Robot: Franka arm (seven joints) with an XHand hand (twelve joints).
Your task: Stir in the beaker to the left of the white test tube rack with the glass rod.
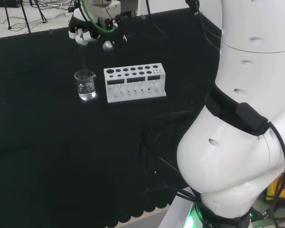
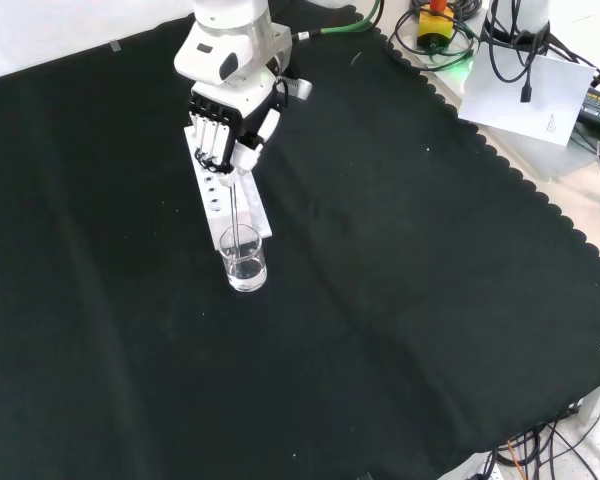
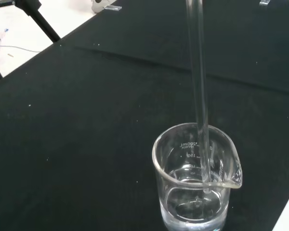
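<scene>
We see the hand (image 2: 230, 130) gripping the glass rod (image 3: 198, 96), its lower end inside the beaker (image 3: 196, 180).

In the front view the hand (image 2: 230, 125) stands in front of the far end of the white test tube rack (image 2: 216, 205), hiding it. The glass rod (image 3: 198, 86) runs out of the wrist view at its upper end, so where the fingers meet it cannot be seen there. In the head view the rod (image 1: 82, 59) is faint but can be followed down to the beaker (image 1: 85, 85). The clear liquid stands low in the beaker.
</scene>
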